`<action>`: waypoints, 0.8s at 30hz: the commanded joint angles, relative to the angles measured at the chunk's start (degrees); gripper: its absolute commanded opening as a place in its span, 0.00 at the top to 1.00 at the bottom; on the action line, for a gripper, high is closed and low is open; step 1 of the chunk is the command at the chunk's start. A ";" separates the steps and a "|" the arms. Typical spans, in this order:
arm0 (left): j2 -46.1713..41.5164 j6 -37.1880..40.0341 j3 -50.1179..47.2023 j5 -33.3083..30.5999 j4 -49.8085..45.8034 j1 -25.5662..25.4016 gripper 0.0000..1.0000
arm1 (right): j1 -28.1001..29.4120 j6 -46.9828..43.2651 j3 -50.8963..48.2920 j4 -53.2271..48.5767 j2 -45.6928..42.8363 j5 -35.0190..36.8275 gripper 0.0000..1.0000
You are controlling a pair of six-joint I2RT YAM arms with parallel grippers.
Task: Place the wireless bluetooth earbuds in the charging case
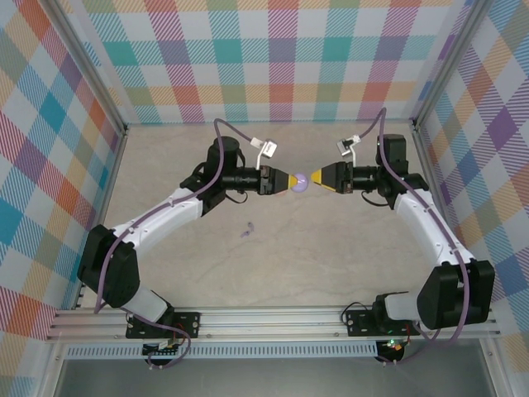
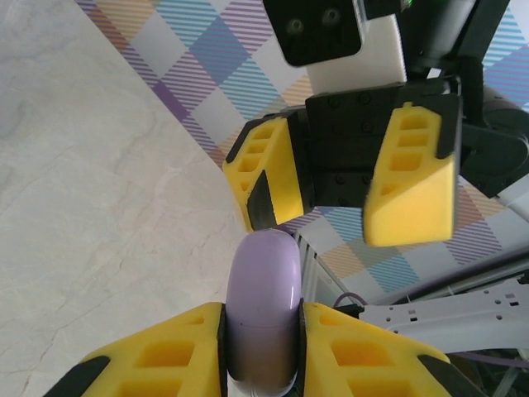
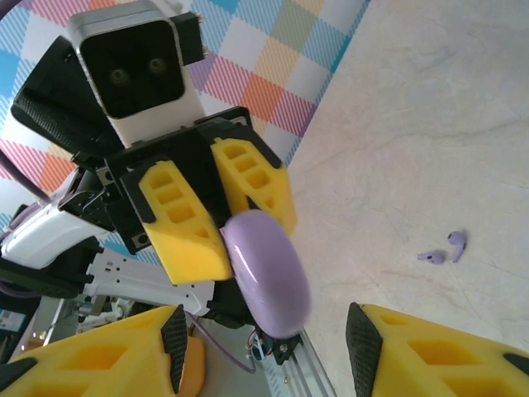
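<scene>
**A:** How do the arms stand?

**B:** In the overhead view both rise from the bottom corners with their elbows bowed outward. The forearms turn inward, so the wrists face each other level across the upper middle of the frame. The left gripper (image 1: 290, 180) and the right gripper (image 1: 315, 178) point tip to tip.

**A:** What sits between them?

**B:** The charging case (image 1: 301, 180), a smooth, rounded lilac shell. The left gripper is clamped on it. In the left wrist view its yellow fingers (image 2: 165, 356) press against both broad sides of the case at the bottom centre, and the case sticks out beyond the fingertips.

**A:** And the right one?

**B:** It is spread wide. In the left wrist view its two fingers (image 2: 412, 178) stand apart in the upper right with a clear gap between them. In its own camera they sit in the two bottom corners with the case between them, and I can see no contact on either side.

**A:** Where are the earbuds?

**B:** The earbuds (image 3: 442, 250) lie on the table (image 1: 355, 240). They are two small lilac stemmed pieces just beside each other, at the right edge of the right wrist view. Overhead they show as a small purple mark below and left of the grippers, well apart from the case.

**A:** Is there any writing?

**B:** There are white tags (image 1: 266, 150), one by each wrist. Any print on them is too small to read.
</scene>
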 commanded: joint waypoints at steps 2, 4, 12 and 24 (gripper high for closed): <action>-2.16 2.18 2.40 2.14 -1.13 -0.81 0.75 | 1.42 -3.67 2.96 -1.41 -1.01 -0.54 0.45; -2.33 2.26 2.44 2.30 -0.94 -0.98 0.75 | 1.48 -4.08 3.18 -1.96 -0.67 -0.22 0.45; -2.78 2.23 3.07 2.30 -1.02 -1.49 0.75 | 3.15 -7.13 4.41 -4.08 0.22 -2.97 0.47; -2.31 1.87 3.63 1.77 -0.64 -1.99 0.75 | 5.40 -9.61 5.81 -6.18 0.85 -2.80 0.67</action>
